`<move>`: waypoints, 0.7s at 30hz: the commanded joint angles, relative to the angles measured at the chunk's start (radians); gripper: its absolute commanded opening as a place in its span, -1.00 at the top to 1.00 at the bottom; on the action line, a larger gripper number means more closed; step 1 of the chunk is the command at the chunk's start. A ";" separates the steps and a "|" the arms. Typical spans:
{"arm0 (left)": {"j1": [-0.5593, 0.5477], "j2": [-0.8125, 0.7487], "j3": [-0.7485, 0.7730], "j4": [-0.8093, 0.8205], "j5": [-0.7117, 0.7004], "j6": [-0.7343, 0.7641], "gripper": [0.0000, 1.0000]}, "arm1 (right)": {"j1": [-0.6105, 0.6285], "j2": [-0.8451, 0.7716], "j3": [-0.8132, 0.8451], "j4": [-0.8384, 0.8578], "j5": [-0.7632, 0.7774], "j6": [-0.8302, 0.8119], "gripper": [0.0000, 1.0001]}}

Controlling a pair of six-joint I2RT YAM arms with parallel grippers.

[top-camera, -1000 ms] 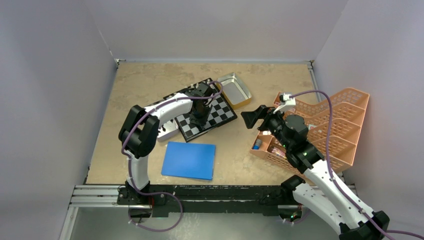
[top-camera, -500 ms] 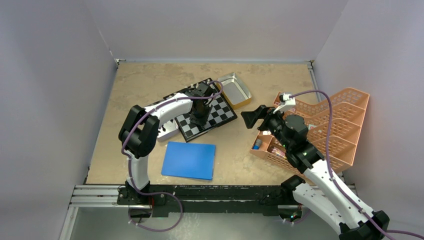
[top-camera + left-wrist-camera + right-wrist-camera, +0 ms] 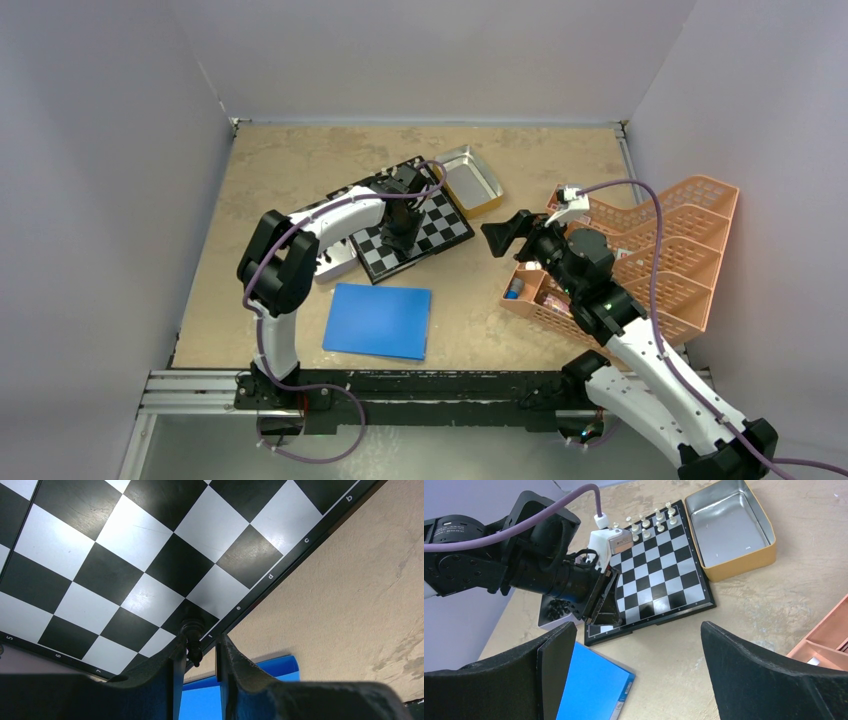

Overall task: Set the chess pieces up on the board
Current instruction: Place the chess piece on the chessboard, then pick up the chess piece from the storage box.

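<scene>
The left gripper (image 3: 197, 650) reaches down over the near edge of the chessboard (image 3: 125, 570), its fingers (image 3: 167, 672) standing close on either side of a black chess piece (image 3: 192, 635). One finger lies against the piece and a sliver of gap shows on the other side, so I cannot tell whether it is truly pinched or already let go. The piece's base is at, or just above, a dark square in the outermost row, right beside the lettered border. That is the main risk. If the fingers part unevenly, or lift while the piece clings to one of them, it would likely topple over the rim onto the bench (image 3: 300, 170) or the blue sheet (image 3: 378, 320). A push downward could also skid the light board. The near rows are bare, so a straight rise has room. The white chess pieces (image 3: 660, 527) stand at the far end, well apart. Sideways room is tighter: the empty gold-walled tin (image 3: 744, 562) sits just beside one edge of the board, and the tray holding black pieces (image 3: 345, 268) just beside the other, under the left arm. The right gripper (image 3: 639, 630) hovers with its fingers spread wide and holding nothing. It is over open bench between the board and the orange basket (image 3: 680, 250), and it crowds nothing.
</scene>
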 commanded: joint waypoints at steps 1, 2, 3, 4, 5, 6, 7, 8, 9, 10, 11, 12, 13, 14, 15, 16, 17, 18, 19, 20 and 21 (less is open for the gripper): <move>-0.005 -0.009 0.035 0.017 -0.001 -0.007 0.46 | -0.003 -0.008 0.004 0.042 0.014 -0.015 -0.94; -0.005 -0.010 0.035 0.015 -0.004 -0.008 0.46 | -0.002 -0.010 0.003 0.043 0.014 -0.015 -0.94; -0.005 -0.010 0.035 0.014 -0.007 -0.009 0.46 | -0.002 -0.011 0.003 0.042 0.014 -0.015 -0.94; -0.004 -0.012 0.036 0.012 -0.011 -0.012 0.45 | -0.002 -0.012 0.005 0.043 0.014 -0.015 -0.94; -0.003 -0.015 0.036 0.010 -0.014 -0.013 0.45 | -0.002 -0.012 0.005 0.041 0.013 -0.015 -0.94; -0.004 -0.019 0.038 0.008 -0.017 -0.015 0.43 | -0.002 -0.012 0.004 0.041 0.014 -0.015 -0.94; -0.004 -0.023 0.040 0.007 -0.020 -0.017 0.41 | -0.002 -0.012 0.005 0.041 0.012 -0.015 -0.94; -0.004 -0.027 0.044 0.001 -0.024 -0.018 0.38 | -0.002 -0.012 0.007 0.042 0.010 -0.015 -0.94; -0.004 -0.032 0.050 -0.003 -0.027 -0.019 0.36 | -0.003 -0.011 0.008 0.041 0.009 -0.015 -0.94; -0.005 -0.038 0.055 -0.010 -0.029 -0.019 0.33 | -0.003 -0.011 0.010 0.040 0.008 -0.015 -0.94; -0.005 -0.044 0.062 -0.016 -0.040 -0.020 0.30 | -0.002 -0.010 0.012 0.042 0.005 -0.015 -0.94; -0.004 -0.051 0.070 -0.024 -0.056 -0.020 0.27 | -0.003 -0.008 0.014 0.043 0.002 -0.015 -0.94; -0.004 -0.060 0.077 -0.031 -0.066 -0.021 0.24 | -0.003 -0.008 0.015 0.044 -0.003 -0.015 -0.94; -0.004 -0.070 0.083 -0.036 -0.073 -0.022 0.22 | -0.003 -0.007 0.014 0.047 -0.008 -0.015 -0.94; -0.003 -0.083 0.084 -0.039 -0.081 -0.023 0.19 | -0.001 -0.005 0.013 0.050 -0.011 -0.015 -0.94; -0.004 -0.096 0.085 -0.043 -0.090 -0.024 0.17 | -0.002 -0.002 0.012 0.054 -0.016 -0.015 -0.94; -0.005 -0.111 0.084 -0.046 -0.103 -0.027 0.15 | -0.003 0.000 0.012 0.057 -0.022 -0.015 -0.94; -0.004 -0.128 0.083 -0.048 -0.117 -0.028 0.13 | -0.002 0.005 0.013 0.059 -0.026 -0.016 -0.94; -0.003 -0.143 0.080 -0.049 -0.136 -0.029 0.12 | -0.003 0.009 0.015 0.057 -0.029 -0.015 -0.94; -0.003 -0.158 0.081 -0.054 -0.159 -0.029 0.12 | -0.002 0.013 0.017 0.057 -0.031 -0.015 -0.94; -0.003 -0.172 0.081 -0.059 -0.181 -0.030 0.11 | -0.002 0.014 0.019 0.056 -0.032 -0.013 -0.94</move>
